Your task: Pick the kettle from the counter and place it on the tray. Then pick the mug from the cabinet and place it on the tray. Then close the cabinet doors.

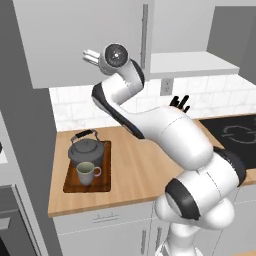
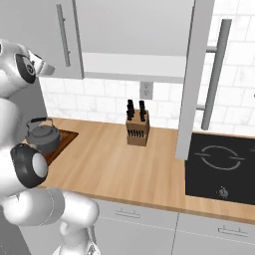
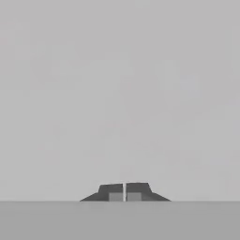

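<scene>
The gripper [image 3: 124,193] was pressed together with nothing in it — right up against a flat grey cabinet door [image 1: 80,35]. The kettle [image 1: 86,150] sat on the tray [image 1: 104,186], and the mug [image 1: 88,173] stood on the tray too, just in front of the kettle. The tray lay on the counter [image 1: 135,170] near its left end — well apart from the knife block [image 2: 137,124]. The right cabinet door [image 2: 195,74] stood open.

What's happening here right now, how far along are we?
The dark grey kettle and the small grey-green mug both sit on the dark brown wooden tray. The white arm's gripper, fingers shut and empty, is up against the left light grey cabinet door. The right door stands wide open over the butcher-block counter.
</scene>
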